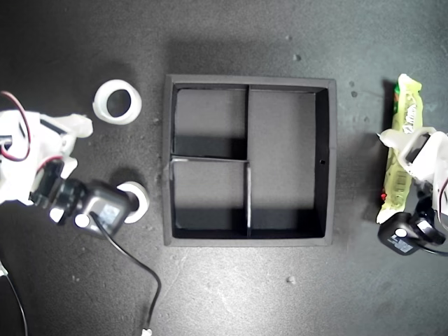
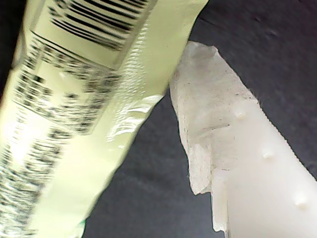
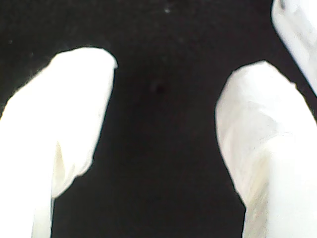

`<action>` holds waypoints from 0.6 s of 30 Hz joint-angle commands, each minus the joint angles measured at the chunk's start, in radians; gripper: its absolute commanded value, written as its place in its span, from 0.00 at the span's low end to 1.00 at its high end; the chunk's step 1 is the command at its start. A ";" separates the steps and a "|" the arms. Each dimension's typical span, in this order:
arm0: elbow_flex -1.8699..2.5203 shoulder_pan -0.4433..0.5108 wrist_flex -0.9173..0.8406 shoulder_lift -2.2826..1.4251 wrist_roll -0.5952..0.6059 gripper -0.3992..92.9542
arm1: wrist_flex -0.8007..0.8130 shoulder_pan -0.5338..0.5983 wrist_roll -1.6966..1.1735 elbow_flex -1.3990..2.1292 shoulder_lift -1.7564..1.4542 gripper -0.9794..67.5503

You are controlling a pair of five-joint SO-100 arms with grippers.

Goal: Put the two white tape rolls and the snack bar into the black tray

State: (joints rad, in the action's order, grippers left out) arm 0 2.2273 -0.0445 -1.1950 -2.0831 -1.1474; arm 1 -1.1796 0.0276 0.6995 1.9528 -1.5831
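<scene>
The snack bar (image 1: 402,150), in a pale yellow-green wrapper, lies on the dark mat at the exterior view's right, outside the black tray (image 1: 333,210). My first gripper (image 1: 409,142) stands open astride the bar's middle. In the first wrist view the snack bar (image 2: 74,114) runs close beside one taped white finger (image 2: 247,163), with mat showing between them. The larger white tape roll (image 1: 117,102) lies at the exterior view's left. The smaller white tape roll (image 1: 136,201) is partly hidden by an arm's black module. My second gripper (image 3: 163,99) is open over bare mat, near the larger roll.
The tray's two small compartments and its long one hold nothing. A black cable (image 1: 143,280) trails from the second arm toward the exterior view's bottom edge. Small crumbs (image 1: 291,280) dot the mat.
</scene>
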 commanded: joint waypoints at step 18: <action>-0.133 -0.021 -0.002 0.104 0.054 0.19 | 0.164 -0.025 -0.213 0.051 0.011 0.13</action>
State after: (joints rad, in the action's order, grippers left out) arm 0 2.1430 -0.0537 -1.2057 -1.9727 -1.1075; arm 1 -1.0232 -0.0077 0.6995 2.0126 -1.5739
